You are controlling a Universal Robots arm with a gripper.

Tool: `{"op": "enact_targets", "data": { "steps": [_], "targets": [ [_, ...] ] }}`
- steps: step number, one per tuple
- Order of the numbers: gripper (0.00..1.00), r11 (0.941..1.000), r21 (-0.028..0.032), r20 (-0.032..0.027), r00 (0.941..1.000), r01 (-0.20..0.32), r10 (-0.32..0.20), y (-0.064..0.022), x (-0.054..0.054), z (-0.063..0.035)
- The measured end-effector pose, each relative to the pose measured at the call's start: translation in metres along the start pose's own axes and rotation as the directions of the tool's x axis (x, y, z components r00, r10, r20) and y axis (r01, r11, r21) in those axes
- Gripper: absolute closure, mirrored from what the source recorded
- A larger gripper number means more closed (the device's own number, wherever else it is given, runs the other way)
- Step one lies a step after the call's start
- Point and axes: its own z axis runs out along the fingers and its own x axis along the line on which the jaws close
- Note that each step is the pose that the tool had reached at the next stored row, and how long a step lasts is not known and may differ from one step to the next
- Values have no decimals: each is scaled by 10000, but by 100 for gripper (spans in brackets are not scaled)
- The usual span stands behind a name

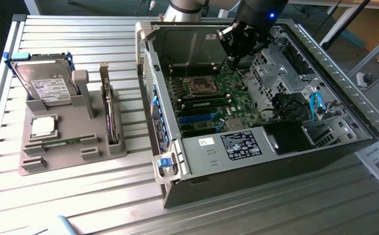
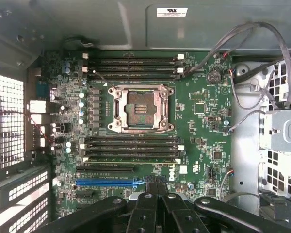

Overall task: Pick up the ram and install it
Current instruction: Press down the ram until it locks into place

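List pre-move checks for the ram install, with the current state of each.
1. Fingers shut: ok, closed together.
2. Ram held: not ok, nothing shows between the fingers.
3. Ram located: cannot tell; a thin green strip lies in the grey holder beside the computer case, and may be it.
4. Fingers over the motherboard inside the open case: ok.
5. Memory slots in view beside the processor socket: ok; whether they are free or filled, cannot tell.
6. Cables off the slots: not ok, a thick grey one crosses the board's corner to the right end of the upper slots.
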Motion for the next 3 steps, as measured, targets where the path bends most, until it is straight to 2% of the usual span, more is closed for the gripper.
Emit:
{"op": "enact_targets", "data": {
  "steps": [3],
  "targets": [
    [89,10000,0,0,10000,0,0,0,0,0]
  ]
}}
